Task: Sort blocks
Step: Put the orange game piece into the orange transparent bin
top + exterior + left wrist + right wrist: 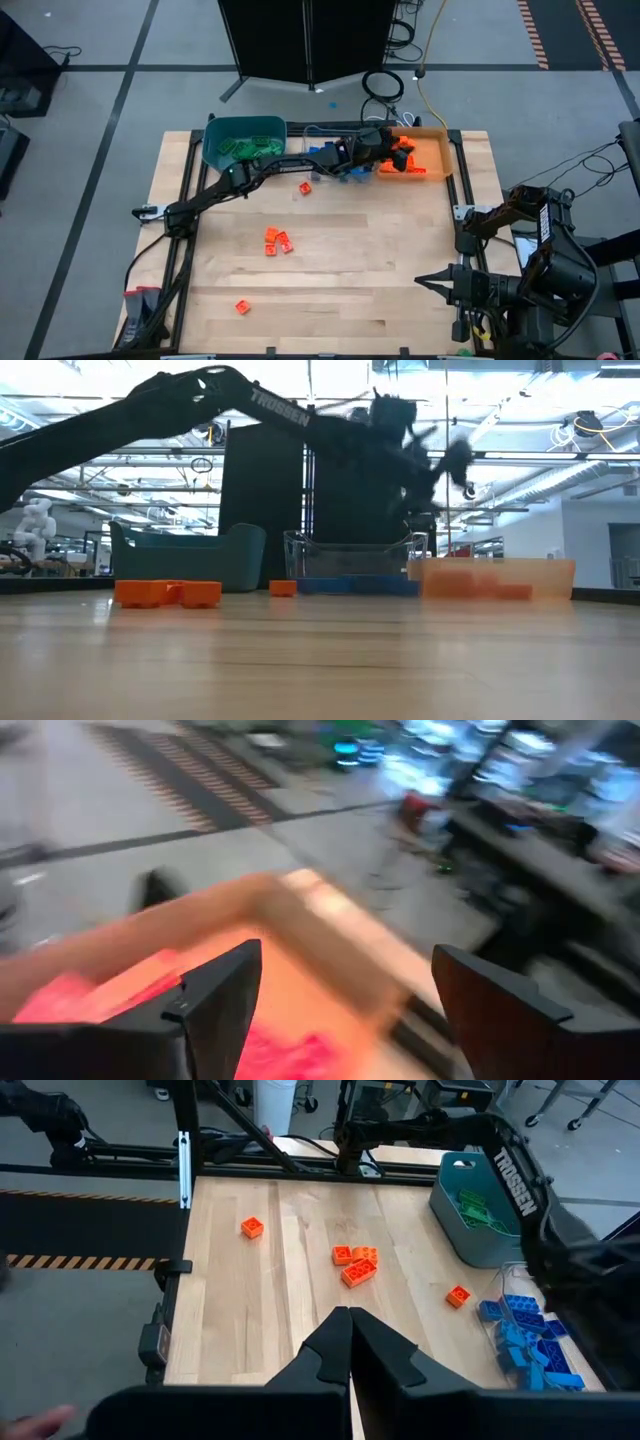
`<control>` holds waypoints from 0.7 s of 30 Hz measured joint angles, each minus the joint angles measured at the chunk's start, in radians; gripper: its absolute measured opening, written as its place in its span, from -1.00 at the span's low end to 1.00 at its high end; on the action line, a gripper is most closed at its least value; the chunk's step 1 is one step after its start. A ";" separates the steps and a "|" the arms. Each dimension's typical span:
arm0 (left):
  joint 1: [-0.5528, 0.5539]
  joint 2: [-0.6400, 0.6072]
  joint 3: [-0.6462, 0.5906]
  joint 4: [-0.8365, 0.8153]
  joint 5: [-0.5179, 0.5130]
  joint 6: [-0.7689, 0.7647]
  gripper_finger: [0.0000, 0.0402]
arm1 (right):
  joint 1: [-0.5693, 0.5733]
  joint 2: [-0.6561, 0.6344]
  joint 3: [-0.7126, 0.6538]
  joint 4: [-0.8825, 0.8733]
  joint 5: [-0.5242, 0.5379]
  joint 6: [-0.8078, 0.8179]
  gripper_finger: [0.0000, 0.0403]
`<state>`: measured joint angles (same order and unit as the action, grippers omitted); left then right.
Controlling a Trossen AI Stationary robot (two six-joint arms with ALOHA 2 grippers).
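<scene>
Blocks, small studded rectangular plastic toy bricks in green, blue and orange-red, are the items to sort. A cluster of orange-red blocks [277, 241] lies mid-desk, one single [241, 307] sits nearer the front edge, and another single [305, 187] rests just before the bins. Green blocks [243, 148] fill the teal plastic bin [215, 133], blue blocks [522, 1335] lie in the clear bin [352, 545], and orange-red ones [408, 162] occupy the orange tray-like bin [447, 150].

Handling judgement: each brick appears light, rigid and smooth-sided, so it may slip or skid when nudged. Grip across the two flat long sides, not the studded top.

The left hand [385, 152] hangs above the orange bin with its fingers [215, 1000] spread wide and nothing between them; the orange-red contents lie directly beneath. The right hand [349, 1345] waits at the right front corner of the wooden desk [350, 290], fingers pressed together and empty, well apart from all loose blocks.
</scene>
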<state>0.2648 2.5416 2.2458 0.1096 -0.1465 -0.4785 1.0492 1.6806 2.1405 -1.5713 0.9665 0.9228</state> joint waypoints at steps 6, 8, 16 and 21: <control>-0.086 -0.189 0.048 -0.282 0.174 0.355 0.48 | 0.000 0.000 0.000 0.000 0.000 -0.001 -1.00; -0.138 -0.269 0.049 -0.446 0.172 0.541 0.48 | 0.000 0.000 0.000 0.001 0.001 -0.004 -1.00; -0.342 -0.411 0.049 -1.205 0.161 0.771 0.49 | 0.000 0.000 0.000 0.000 0.004 -0.007 -1.00; -0.461 -0.409 -0.047 -1.493 0.143 0.876 0.49 | -0.001 0.000 0.000 0.000 0.005 -0.023 -1.00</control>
<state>-0.1963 2.1323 2.1990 -1.3832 -0.0030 0.3979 1.0485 1.6810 2.1403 -1.5711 0.9718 0.8994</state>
